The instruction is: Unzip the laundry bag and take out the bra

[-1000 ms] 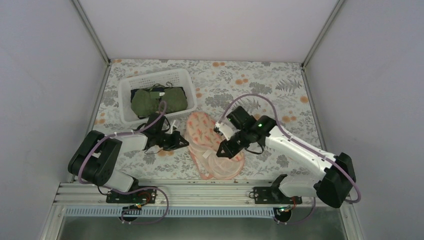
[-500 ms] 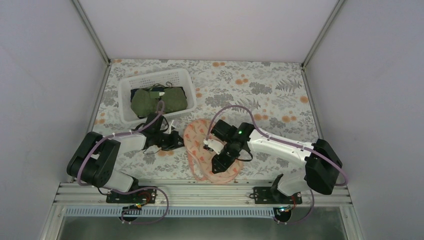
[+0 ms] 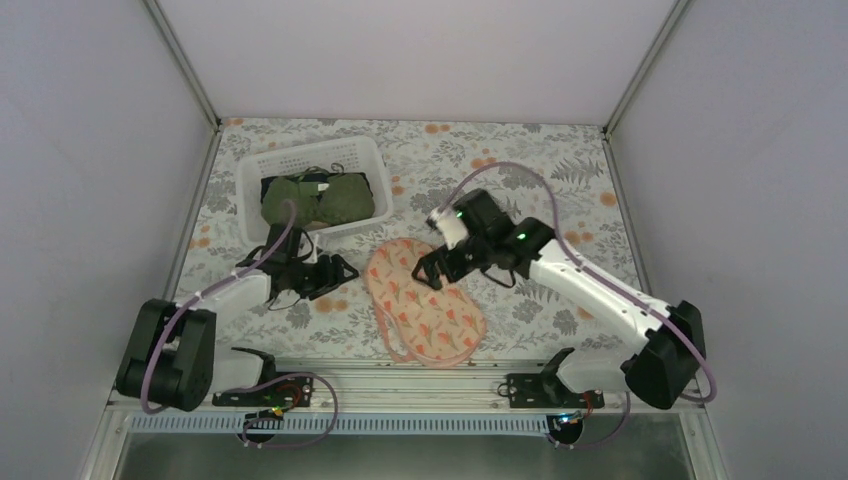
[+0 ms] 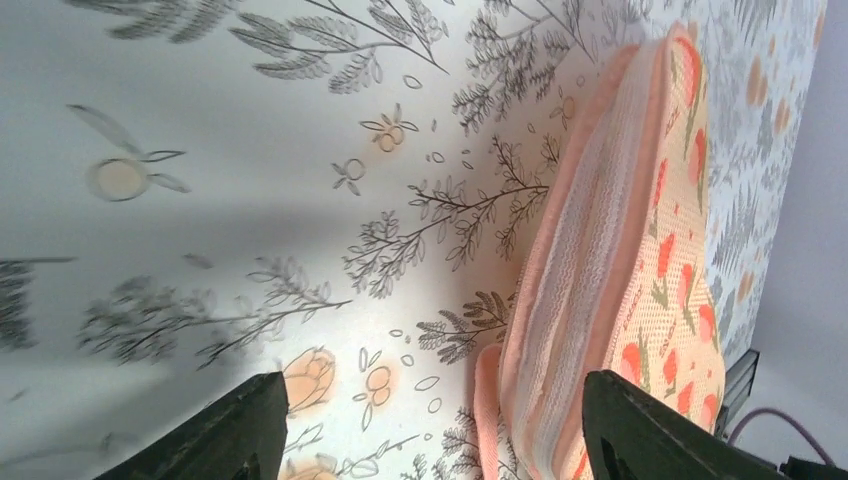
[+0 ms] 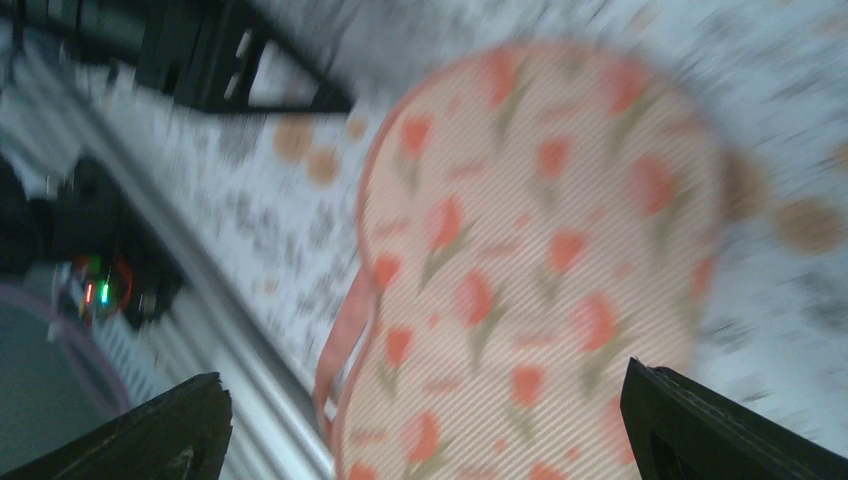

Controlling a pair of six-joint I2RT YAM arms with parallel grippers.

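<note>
The laundry bag lies flat on the floral table, a peach-pink pouch with red-orange print. In the left wrist view its side shows pink edging and white mesh layers. My left gripper is open just left of the bag, and the bag's edge reaches in beside its right finger. The right gripper hovers open over the bag's far end, and the bag fills its blurred view. The olive-green bra rests in the white basket.
The white slotted basket stands at the back left, with a dark cloth under the bra. A metal rail runs along the table's near edge. Grey walls close in both sides and the back.
Both grippers have gone from shut to open. The right gripper has lifted off the bag and moved toward its far end. The bag now lies flatter.
</note>
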